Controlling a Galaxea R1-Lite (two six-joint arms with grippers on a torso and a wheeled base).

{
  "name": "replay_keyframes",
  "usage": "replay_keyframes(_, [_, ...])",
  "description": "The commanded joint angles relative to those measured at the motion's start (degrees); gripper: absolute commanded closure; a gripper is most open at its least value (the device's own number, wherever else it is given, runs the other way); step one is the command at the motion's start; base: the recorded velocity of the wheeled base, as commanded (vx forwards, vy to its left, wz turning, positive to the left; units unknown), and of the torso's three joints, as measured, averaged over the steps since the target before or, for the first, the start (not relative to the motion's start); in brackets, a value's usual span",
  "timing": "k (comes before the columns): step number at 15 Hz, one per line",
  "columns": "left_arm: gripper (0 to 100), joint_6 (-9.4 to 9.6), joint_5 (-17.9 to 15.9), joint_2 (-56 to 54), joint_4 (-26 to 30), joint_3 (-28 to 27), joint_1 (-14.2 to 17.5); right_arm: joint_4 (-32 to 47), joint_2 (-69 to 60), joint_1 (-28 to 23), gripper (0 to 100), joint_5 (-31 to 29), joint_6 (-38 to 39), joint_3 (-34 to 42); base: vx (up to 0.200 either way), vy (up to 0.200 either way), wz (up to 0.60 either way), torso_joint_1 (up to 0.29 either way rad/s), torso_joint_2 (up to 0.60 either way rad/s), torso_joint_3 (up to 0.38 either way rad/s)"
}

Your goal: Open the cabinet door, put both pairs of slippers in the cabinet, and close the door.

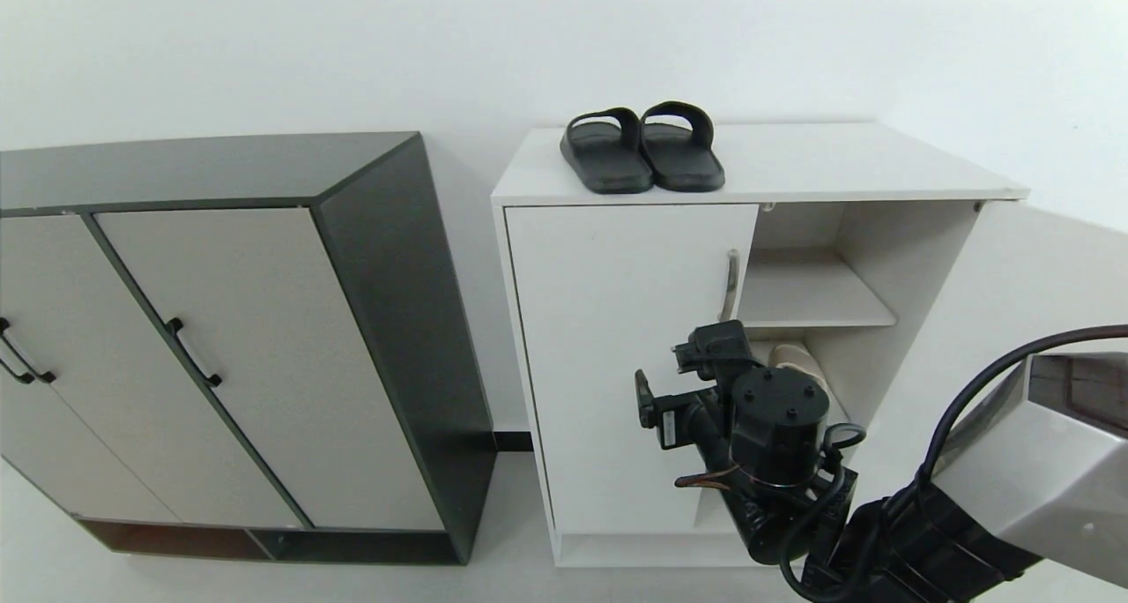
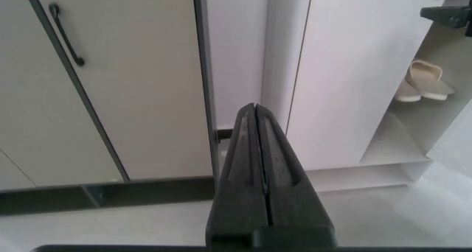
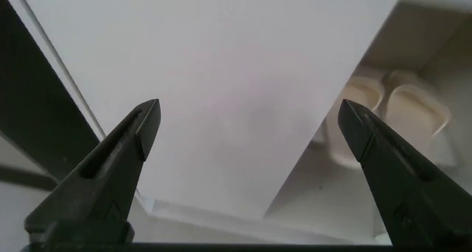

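Note:
A white cabinet stands with its right door swung open and its left door closed. A pair of black slippers rests on the cabinet top. A beige pair lies on the lower shelf inside, also seen as beige slippers and beige slippers. My right gripper hangs open in front of the closed door's handle edge, with nothing between its fingers; the right gripper faces the white door. My left gripper is shut and empty, low and left of the white cabinet.
A dark grey cabinet with three closed beige doors stands to the left, a narrow gap apart. The closed white door carries a metal handle. An upper shelf inside is bare. Light floor lies in front.

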Motion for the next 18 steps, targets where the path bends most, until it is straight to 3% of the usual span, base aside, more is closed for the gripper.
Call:
replay_keyframes(1, [100,-0.02,0.1,0.0,0.0,0.0,0.0,-0.1,0.1,0.0,0,0.2,0.0,0.1,0.000,0.000,0.00,0.159,-0.47,-0.330])
replay_keyframes(13, [100,-0.02,0.1,0.0,0.0,0.0,0.0,0.0,0.1,0.0,0,0.6,-0.1,0.7,0.000,0.000,0.00,0.194,-0.51,-0.317])
replay_keyframes(15, [100,-0.02,0.0,0.1,0.0,0.0,0.0,-0.2,0.1,-0.2,0,1.9,0.0,0.8,0.000,0.000,0.60,0.239,-0.56,-0.320])
replay_keyframes(18, [100,0.07,0.0,0.0,0.0,0.0,0.0,0.0,0.6,-0.4,0,2.0,-0.5,1.1,0.000,0.000,0.00,0.201,-0.46,-0.258])
